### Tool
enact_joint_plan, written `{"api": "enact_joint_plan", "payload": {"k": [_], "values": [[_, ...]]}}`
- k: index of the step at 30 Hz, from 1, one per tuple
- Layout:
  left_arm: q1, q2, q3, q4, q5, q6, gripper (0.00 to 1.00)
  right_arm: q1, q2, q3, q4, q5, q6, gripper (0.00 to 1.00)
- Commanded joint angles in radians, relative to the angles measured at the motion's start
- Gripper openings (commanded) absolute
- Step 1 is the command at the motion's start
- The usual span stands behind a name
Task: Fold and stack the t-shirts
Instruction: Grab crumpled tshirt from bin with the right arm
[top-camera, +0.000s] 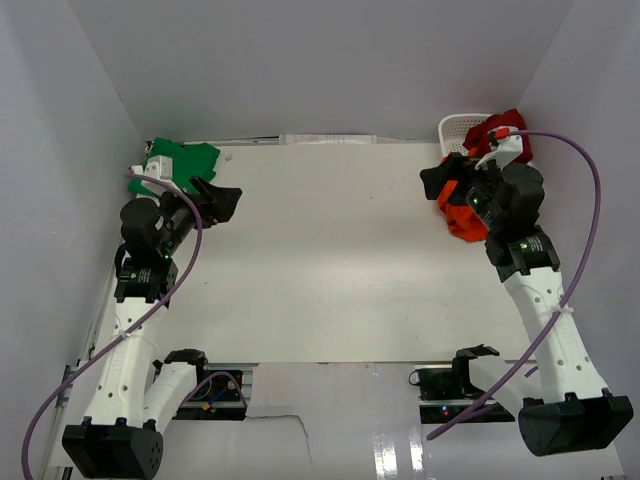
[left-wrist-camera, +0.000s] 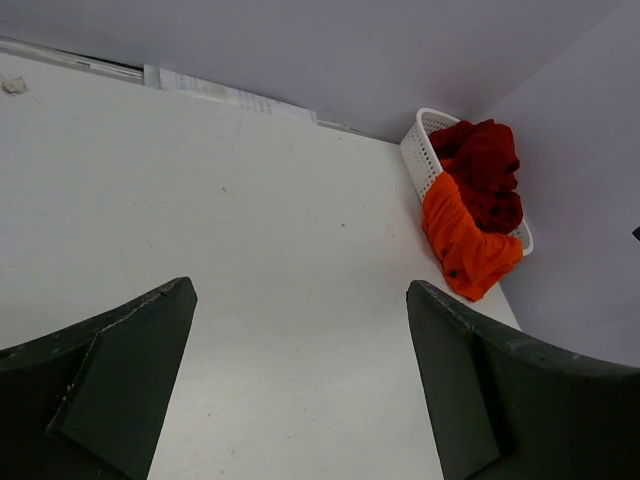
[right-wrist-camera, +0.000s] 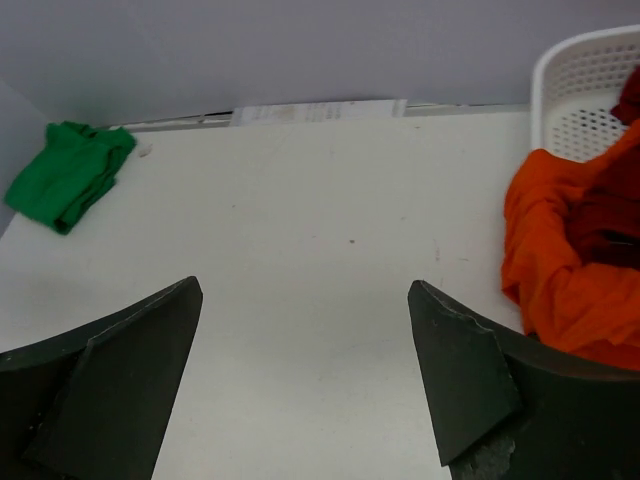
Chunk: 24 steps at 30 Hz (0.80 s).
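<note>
The green t-shirt (top-camera: 185, 160) lies folded at the table's far left corner; it also shows in the right wrist view (right-wrist-camera: 68, 172). The orange t-shirt (top-camera: 462, 215) hangs out of the white basket (top-camera: 458, 128) onto the table at the far right, with the dark red t-shirt (top-camera: 508, 128) heaped in the basket. Both show in the left wrist view, orange (left-wrist-camera: 462, 240) and dark red (left-wrist-camera: 487, 170), and in the right wrist view (right-wrist-camera: 560, 255). My left gripper (top-camera: 225, 203) is open and empty beside the green shirt. My right gripper (top-camera: 438, 180) is open and empty next to the orange shirt.
White walls close in the table on the left, back and right. A paper strip (top-camera: 330, 140) lies along the table's far edge. The basket (right-wrist-camera: 585, 95) stands in the far right corner. The arm bases and purple cables sit at the near edge.
</note>
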Motion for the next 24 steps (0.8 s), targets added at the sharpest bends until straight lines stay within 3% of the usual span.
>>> {"api": "enact_joint_plan", "payload": {"k": [1, 3, 6, 11, 18, 24], "values": [[0.000, 0.029, 0.031, -0.065, -0.022, 0.021, 0.98, -0.001, 0.108, 0.147, -0.190, 0.284, -0.044, 0.90], [0.000, 0.049, 0.011, -0.065, 0.005, 0.028, 0.98, -0.001, 0.241, 0.207, -0.251, 0.487, -0.038, 0.90], [0.000, 0.092, 0.005, -0.089, -0.001, 0.025, 0.98, -0.016, 0.412, 0.301, -0.274, 0.668, -0.055, 0.90], [0.000, 0.107, 0.013, -0.100, 0.015, 0.058, 0.98, -0.108, 0.693, 0.530, -0.268, 0.668, -0.052, 0.90], [0.000, 0.063, -0.025, -0.075, 0.025, 0.051, 0.98, -0.147, 1.042, 0.898, -0.298, 0.759, -0.095, 0.90], [0.000, 0.089, -0.024, -0.077, 0.039, 0.050, 0.98, -0.198, 1.335, 1.213, -0.317, 0.745, -0.127, 0.90]]}}
